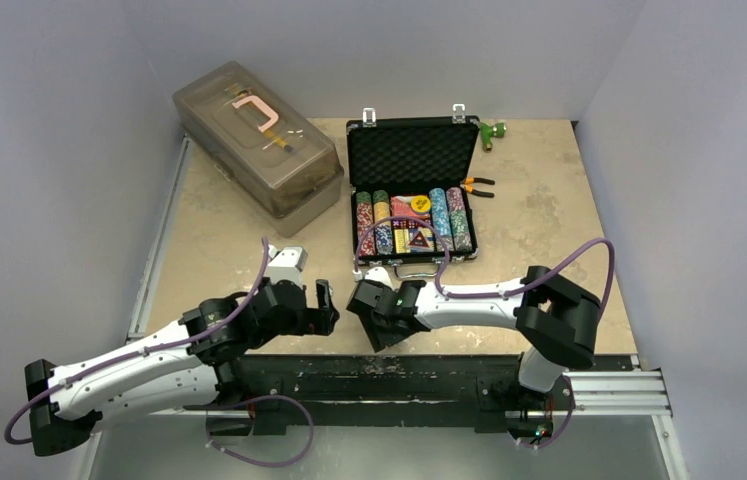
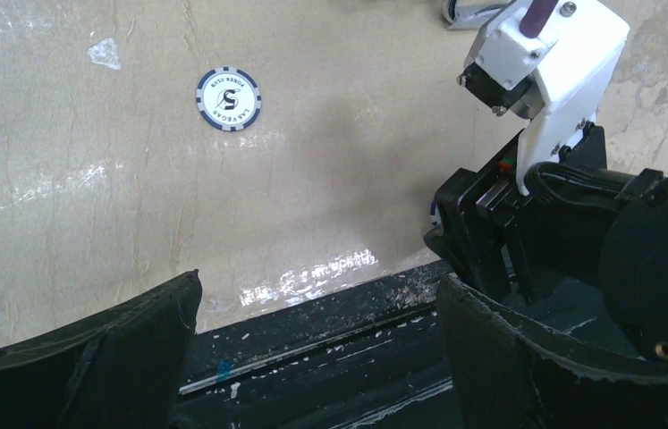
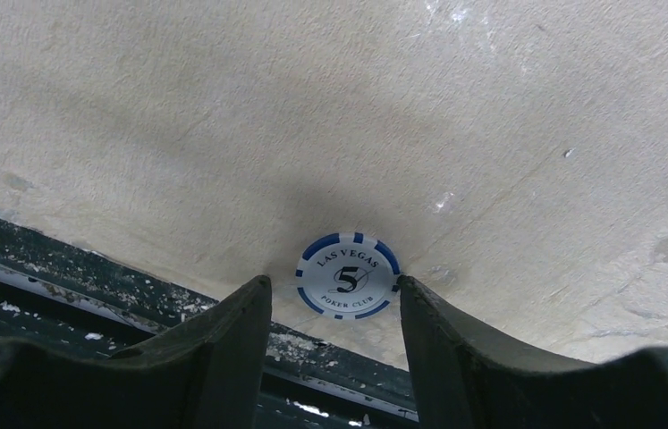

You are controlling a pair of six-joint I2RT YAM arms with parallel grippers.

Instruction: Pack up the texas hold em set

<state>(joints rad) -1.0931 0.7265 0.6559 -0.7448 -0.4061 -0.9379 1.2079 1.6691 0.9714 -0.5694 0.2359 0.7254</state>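
The black briefcase [image 1: 412,150] lies open at the table's middle back, with rows of multicoloured poker chips [image 1: 414,222] in its tray. A white and blue "5" chip [image 3: 347,276] lies flat near the table's front edge, between the fingertips of my right gripper [image 3: 334,284]. The right fingertip [image 3: 404,284] touches its rim and the left one stands a little off it, so the jaws are open around it. Another such chip [image 2: 228,99] lies on bare table in the left wrist view. My left gripper [image 2: 319,281] is wide open and empty over the table near its front edge, facing the right gripper [image 2: 469,237].
A large translucent grey-brown box [image 1: 254,140] stands at the back left. Orange-handled pliers [image 1: 477,186] lie right of the case, and a green object [image 1: 492,131] lies behind it. A black rail [image 1: 399,365] runs along the table's near edge.
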